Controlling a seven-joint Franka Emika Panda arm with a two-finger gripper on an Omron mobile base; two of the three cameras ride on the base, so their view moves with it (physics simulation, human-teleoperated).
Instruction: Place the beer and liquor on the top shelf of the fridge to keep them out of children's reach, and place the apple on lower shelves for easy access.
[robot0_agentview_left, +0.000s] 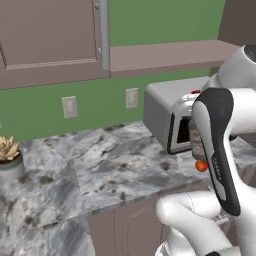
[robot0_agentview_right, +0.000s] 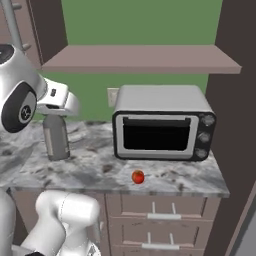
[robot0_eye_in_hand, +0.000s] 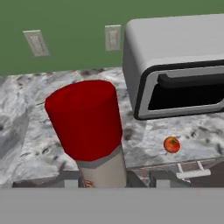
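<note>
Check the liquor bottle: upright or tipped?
Upright. The liquor bottle is held in the air in front of the marble counter in the right base view, red cap topmost, gripper around its neck.

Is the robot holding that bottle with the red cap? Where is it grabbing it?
Yes. The gripper holds the liquor by its neck, just under the red cap.

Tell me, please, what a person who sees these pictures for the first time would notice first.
The big red cap of the grey liquor bottle stands out, close up in the hand view; the gripper is closed around the bottle's neck, and the bottle is held in the air in front of the marble counter. Next comes the grey toaster oven at the right, with the small red apple lying in front of it near the counter's edge.
</note>
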